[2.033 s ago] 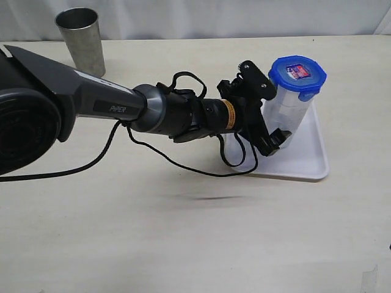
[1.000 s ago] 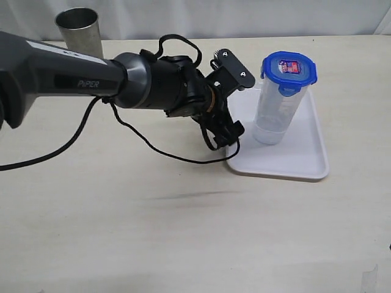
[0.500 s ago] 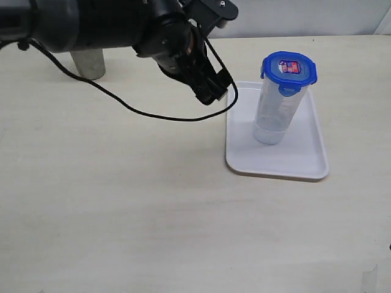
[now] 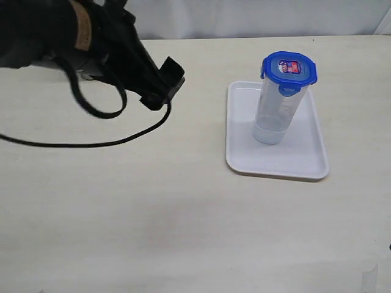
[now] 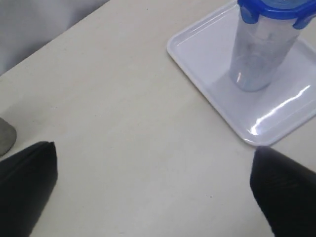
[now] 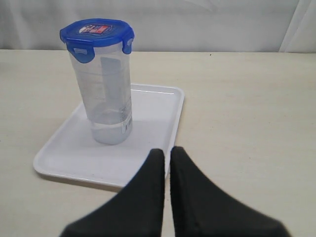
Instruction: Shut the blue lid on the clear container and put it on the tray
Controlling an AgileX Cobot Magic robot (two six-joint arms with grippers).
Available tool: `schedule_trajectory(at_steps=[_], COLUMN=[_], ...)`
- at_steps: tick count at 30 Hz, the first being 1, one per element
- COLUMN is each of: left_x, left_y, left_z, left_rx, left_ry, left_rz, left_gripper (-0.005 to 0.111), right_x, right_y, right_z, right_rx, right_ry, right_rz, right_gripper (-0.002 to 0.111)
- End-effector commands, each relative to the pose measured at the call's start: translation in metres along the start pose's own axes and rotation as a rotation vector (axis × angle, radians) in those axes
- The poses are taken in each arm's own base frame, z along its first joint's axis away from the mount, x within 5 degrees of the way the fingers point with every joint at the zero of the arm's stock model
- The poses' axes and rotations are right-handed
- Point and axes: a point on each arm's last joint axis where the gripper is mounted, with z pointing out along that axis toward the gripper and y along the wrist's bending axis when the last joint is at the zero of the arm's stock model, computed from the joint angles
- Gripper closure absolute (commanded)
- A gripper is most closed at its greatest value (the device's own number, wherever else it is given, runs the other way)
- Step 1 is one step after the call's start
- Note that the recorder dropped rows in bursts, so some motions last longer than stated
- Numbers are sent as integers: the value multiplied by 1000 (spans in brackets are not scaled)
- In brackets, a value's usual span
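The tray lies flat on the right side of the worktop. The container stands upright on it, about the middle of the tray. The lid sits level on the container's rim, its label facing up. In the right wrist view its side flaps look folded down against the wall. The container looks empty.

The left hand is over the far left of the worktop, well apart from the tray, and shows dark and blurred in the exterior view. Its fingers stand spread as wide as they go, and there is only bare worktop between them. It has hold of nothing. A black cable hangs in a loop from the arm, clear of the worktop below it.

The right hand does not show in the exterior view. In its own wrist view the two fingers are pressed together with only a thin slit between them, and they grip nothing. They point toward the tray, and the container stands beyond them, untouched by either hand.
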Motion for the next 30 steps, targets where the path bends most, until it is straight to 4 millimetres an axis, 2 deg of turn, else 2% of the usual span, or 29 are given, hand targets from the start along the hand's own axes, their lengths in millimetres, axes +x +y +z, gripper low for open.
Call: schedule_trajectory(at_steps=[1,7,15,21,26,30], left_x=[34,64,96,125,147,163], left_y=[-2,4,19,29,36,39], left_z=[-29,-75,-151,-197,-224,-234], left_rx=[69,80,87,69,55,41], left_ry=[-121,-253,-474,-627,-719,-730], left_rz=[-47,-63,-167,-211,-240,-260], left_gripper=[2,2,2,2,2,2], right_x=[1,1,1,1,1,1], right_y=[0,0,0,0,0,0], right_z=[0,0,0,0,0,0], right_rx=[7,7,7,7,7,7], right_ry=[-3,-3,-3,-3,-3,-3], right_rz=[6,6,6,6,6,6], right_gripper=[104,104,104,104,104,104])
